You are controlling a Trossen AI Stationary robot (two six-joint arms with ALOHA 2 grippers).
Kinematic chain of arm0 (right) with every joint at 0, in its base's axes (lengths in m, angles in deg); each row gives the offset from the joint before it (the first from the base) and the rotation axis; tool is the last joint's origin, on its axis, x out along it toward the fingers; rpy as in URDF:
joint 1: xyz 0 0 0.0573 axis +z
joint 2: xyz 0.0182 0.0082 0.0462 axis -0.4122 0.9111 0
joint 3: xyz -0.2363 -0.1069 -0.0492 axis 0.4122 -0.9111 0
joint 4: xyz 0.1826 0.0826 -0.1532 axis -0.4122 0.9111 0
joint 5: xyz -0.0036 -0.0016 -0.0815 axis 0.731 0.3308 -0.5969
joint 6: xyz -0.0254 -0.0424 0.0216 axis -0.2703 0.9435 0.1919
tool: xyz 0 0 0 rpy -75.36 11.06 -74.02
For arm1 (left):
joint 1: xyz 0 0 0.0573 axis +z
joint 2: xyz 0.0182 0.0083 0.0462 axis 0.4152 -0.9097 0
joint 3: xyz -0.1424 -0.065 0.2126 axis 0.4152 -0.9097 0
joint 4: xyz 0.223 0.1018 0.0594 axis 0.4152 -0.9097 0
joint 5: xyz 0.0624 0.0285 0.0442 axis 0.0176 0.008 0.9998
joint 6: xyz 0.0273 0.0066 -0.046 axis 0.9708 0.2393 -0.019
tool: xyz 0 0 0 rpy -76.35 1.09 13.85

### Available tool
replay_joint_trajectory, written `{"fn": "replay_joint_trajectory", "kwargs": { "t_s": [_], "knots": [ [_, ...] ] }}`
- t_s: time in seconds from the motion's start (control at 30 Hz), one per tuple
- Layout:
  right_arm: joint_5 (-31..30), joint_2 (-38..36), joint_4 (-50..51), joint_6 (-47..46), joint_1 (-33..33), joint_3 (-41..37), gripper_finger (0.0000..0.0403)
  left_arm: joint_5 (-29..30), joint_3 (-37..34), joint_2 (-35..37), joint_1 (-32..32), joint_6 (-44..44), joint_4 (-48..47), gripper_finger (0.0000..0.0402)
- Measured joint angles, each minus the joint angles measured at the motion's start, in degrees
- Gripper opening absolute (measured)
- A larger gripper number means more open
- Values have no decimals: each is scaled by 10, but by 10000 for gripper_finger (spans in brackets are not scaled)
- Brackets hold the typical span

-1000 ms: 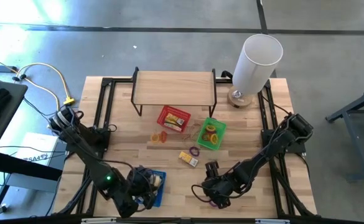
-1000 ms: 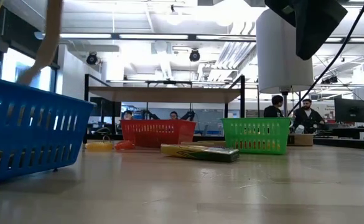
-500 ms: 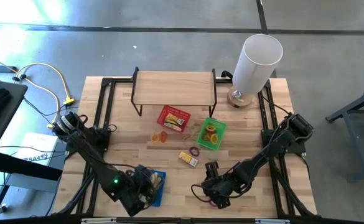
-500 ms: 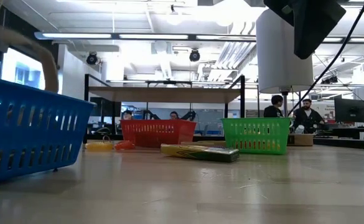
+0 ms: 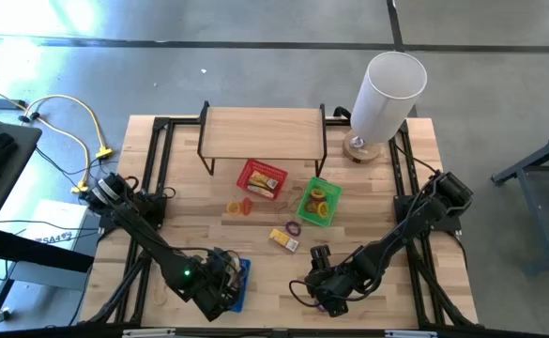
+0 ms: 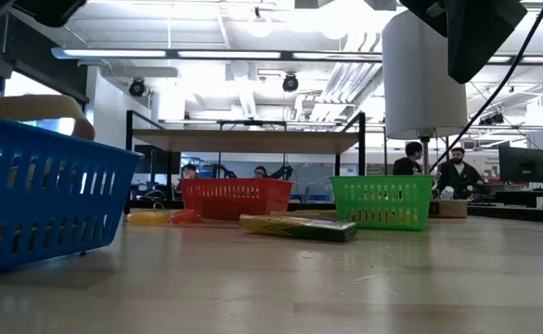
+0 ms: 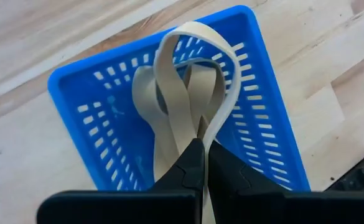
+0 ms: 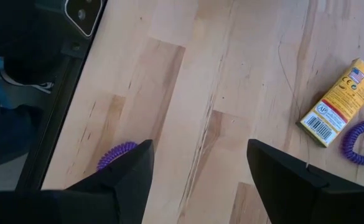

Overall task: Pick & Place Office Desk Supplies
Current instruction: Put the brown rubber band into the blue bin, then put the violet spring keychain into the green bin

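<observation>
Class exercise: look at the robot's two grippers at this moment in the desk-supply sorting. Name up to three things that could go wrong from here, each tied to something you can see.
1. The left gripper is shut on a pale tan rubber band over the blue plastic basket; its long loop could snag the rim or cling to the fingers on release.
2. The right gripper is open over bare wood, with a purple coiled loop at one finger; closing here may miss it or push it toward the table's edge.

The high view looks straight down on the whole slatted wooden table (image 5: pixel 274 225). The low view sits at tabletop level, close beside the blue plastic mesh basket (image 6: pixel 48 190), facing the room. The left wrist view hangs close above that basket; the right wrist view looks down on bare boards nearby.
</observation>
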Motion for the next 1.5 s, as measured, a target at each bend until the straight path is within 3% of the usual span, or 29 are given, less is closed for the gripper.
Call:
{"fn": "replay_joint_trajectory", "kwargs": {
  "t_s": [0.3,0.53,1.03,1.3,1.5],
  "knots": [
    [0,0,0,2,0,0,246,-35,0,-2,15,35,19,1],
    [0,0,-1,10,0,0,246,-107,-1,-17,46,64,18,4],
    [48,0,-56,33,-14,-41,246,-138,0,-13,67,121,25,121],
    [49,0,-57,45,-16,-41,246,-124,0,34,63,126,17,124],
    [65,0,-42,-3,-16,-41,246,-72,0,85,53,149,-33,124]
  ]
}}
